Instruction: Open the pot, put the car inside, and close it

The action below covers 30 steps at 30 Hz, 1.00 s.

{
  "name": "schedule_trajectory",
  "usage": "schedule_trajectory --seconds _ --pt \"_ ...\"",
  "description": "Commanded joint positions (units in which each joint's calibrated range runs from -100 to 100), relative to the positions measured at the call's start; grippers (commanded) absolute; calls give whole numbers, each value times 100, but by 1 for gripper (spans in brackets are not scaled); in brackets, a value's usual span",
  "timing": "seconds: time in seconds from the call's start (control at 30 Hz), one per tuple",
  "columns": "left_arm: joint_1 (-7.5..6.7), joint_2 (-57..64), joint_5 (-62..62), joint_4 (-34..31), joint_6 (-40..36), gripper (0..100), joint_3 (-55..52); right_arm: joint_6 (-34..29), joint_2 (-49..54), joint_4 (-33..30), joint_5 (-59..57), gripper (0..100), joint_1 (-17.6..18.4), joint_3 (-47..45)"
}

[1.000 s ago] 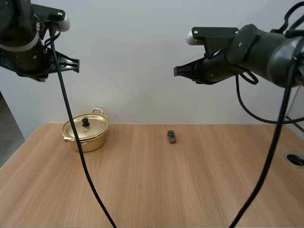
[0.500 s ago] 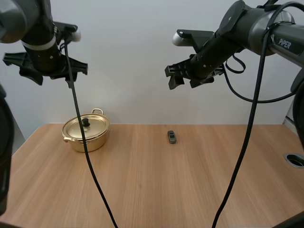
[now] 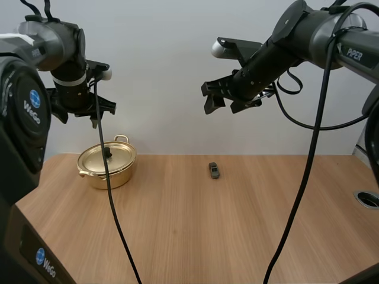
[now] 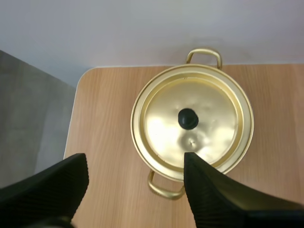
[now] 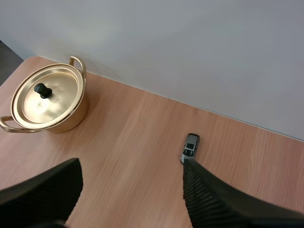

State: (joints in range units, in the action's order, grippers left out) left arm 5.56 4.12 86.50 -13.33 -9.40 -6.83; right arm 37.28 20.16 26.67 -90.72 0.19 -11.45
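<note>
A golden pot [image 3: 107,167] with two loop handles stands at the table's far left, its lid [image 3: 108,156] on and topped by a black knob [image 3: 107,152]. A small grey toy car [image 3: 214,170] lies on the wood near the back middle. My left gripper [image 3: 83,113] hangs high above the pot, open; looking down past it, the lid [image 4: 190,124] and its knob [image 4: 188,118] sit beyond its parted fingers [image 4: 216,192]. My right gripper [image 3: 222,103] is open too, high over the car. The car [image 5: 190,147] lies just past one finger, the pot [image 5: 45,97] farther off.
The wooden table [image 3: 195,231] ends just left of the pot, and a pale wall rises right behind it. A round cable hole [image 3: 368,198] sits near the table's right edge. Bare wood stretches between pot and car and toward the front.
Both grippers went from shut to open. The left arm swung right and lower to above the pot. The right arm moved left, over the car.
</note>
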Motion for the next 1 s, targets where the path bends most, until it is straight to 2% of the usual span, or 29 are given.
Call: schedule_trajectory --seconds 0.0,0.4,0.53,0.73,0.97 --pt "4 -105 -471 157 -240 100 -10 2 7 9 -80 100 3 -8" --pt "4 -1139 -1023 726 -240 100 -10 2 7 -2 -603 100 3 -8" --pt "4 -1452 -1150 901 -240 100 -10 2 7 -229 -870 100 3 -8" --pt "4 -1758 -1530 939 -228 100 -10 2 7 -673 -928 100 3 -8" --pt "4 -2072 -1793 939 -186 100 -10 2 7 -693 -928 100 3 -8"
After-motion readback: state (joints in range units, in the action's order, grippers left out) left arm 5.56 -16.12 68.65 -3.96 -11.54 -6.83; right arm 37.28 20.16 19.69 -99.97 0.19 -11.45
